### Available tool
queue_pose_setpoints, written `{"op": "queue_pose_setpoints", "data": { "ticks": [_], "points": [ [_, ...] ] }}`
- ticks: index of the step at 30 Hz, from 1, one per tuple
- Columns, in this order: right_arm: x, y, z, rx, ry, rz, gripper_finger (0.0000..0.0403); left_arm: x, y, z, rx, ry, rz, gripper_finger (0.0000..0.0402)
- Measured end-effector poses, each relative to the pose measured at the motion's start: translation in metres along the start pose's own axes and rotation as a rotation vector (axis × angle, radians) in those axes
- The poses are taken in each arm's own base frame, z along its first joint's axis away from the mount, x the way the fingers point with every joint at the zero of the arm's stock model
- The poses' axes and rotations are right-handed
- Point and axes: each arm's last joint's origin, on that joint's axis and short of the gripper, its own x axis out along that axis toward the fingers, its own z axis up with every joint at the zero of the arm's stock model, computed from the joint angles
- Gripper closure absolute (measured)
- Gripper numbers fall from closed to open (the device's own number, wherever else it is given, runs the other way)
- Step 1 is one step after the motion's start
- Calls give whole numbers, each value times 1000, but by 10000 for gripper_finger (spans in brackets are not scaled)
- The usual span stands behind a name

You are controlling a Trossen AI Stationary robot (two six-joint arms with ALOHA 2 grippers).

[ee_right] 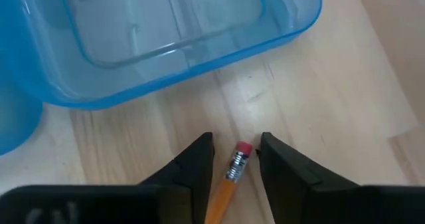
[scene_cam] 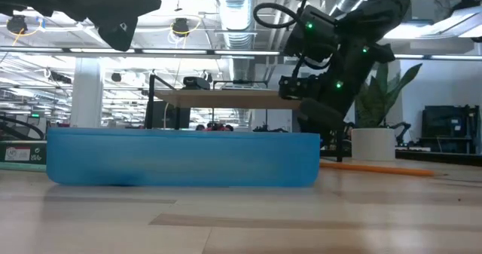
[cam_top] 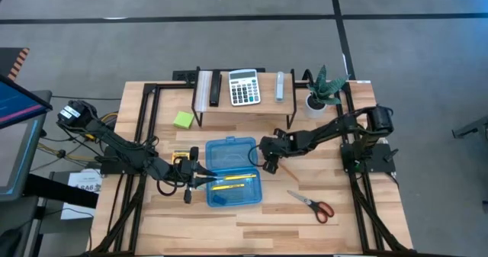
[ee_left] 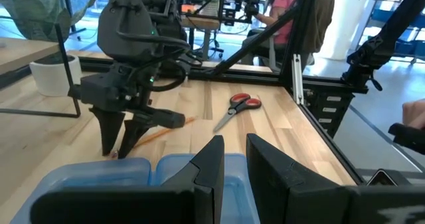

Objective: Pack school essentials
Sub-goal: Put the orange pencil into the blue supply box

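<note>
Pencil (ee_right: pixel 226 184) lies between right gripper's (ee_right: pixel 236 159) parted fingers (not clamped), beside blue box (ee_right: pixel 199 44).

A grey-white calculator (cam_top: pixel 244 88) lay on a small raised wooden shelf (cam_top: pixel 242 107) at the upper middle of the high view, with a dark flat object (cam_top: pixel 215 89) just to its left. A small potted plant (cam_top: pixel 321 91) in a white pot stood right of the shelf, near the wooden table (cam_top: pixel 358 219)'s upper right corner. A person in a pink top (ee_left: pixel 284 11) sat in the room at the top of the left wrist view.

Right gripper (ee_right: pixel 234 159) low, jaws parted; left gripper (ee_left: pixel 232 159) narrowly gapped.
</note>
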Motion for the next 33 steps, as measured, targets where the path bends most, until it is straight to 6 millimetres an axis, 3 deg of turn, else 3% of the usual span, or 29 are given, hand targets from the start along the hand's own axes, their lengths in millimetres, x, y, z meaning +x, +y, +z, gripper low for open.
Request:
{"op": "queue_pose_setpoints", "data": {
  "ticks": [11, 22, 33],
  "points": [
    [-3, 10, -8, -76, 44, -5, 389, 0, 0, 0, -1, -1, -1, 351],
    [-39, 6, -11, -98, 64, -10, 399, 0, 0, 0, -2, 1, -1, 351],
    [-81, 13, -3, -83, -79, 14, 402, 0, 0, 0, -4, -3, 0, 351]
  ]
}}
